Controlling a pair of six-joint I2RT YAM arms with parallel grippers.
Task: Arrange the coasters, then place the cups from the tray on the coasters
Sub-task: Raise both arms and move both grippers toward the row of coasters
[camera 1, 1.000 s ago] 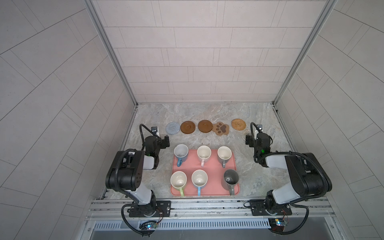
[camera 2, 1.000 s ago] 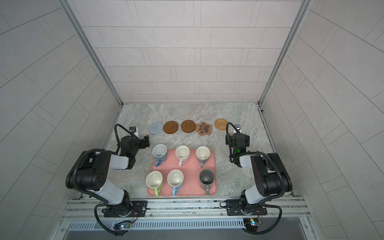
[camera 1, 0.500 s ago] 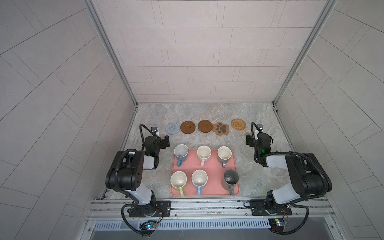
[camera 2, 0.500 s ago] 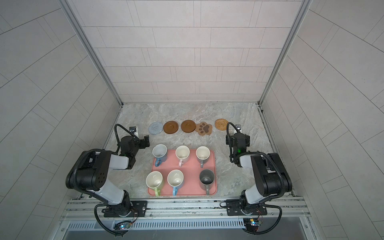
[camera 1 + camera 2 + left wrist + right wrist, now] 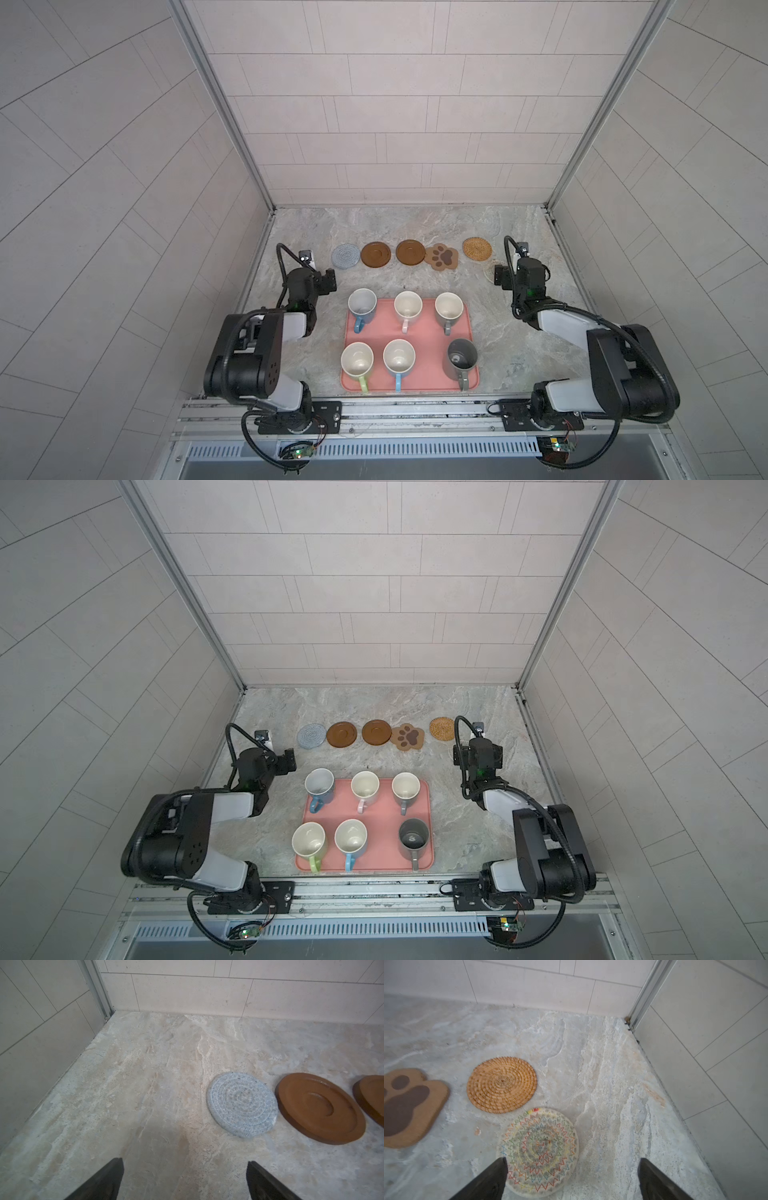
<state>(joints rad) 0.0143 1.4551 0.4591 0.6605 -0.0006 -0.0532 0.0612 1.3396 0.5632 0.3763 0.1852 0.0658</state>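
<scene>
A marbled grey counter (image 5: pixel 415 224) is enclosed on three sides by pale tiled walls (image 5: pixel 395 104). Two black-and-white arms are folded low at its sides. The salmon tray (image 5: pixel 428 345) is set near the front between them. All six cups are carried on it:
- **Back row:** blue cup (image 5: pixel 361 303), pale pink cup (image 5: pixel 408 305) and grey cup (image 5: pixel 449 307).
- **Front row:** yellow-green cup (image 5: pixel 356 358), light blue cup (image 5: pixel 399 355) and the taller dark grey cup (image 5: pixel 461 359).

Five coasters are lined up beyond the tray: crochet coaster (image 5: pixel 345 255), first wooden disc (image 5: pixel 375 254), second wooden disc (image 5: pixel 410 252), paw coaster (image 5: pixel 443 257) and rattan coaster (image 5: pixel 477 248).

The sixth, the pale woven coaster (image 5: pixel 538 1153), is largely covered by the right arm in both top views. It is seen clearly only from the right wrist, just beside the rattan coaster.

The left hand (image 5: pixel 185 1165) is spread wide and empty over bare counter near the crochet coaster. The right hand (image 5: pixel 573 1162) is likewise released, and one finger is seen across the woven coaster's edge. The second wooden disc is cut off in the left wrist view.
</scene>
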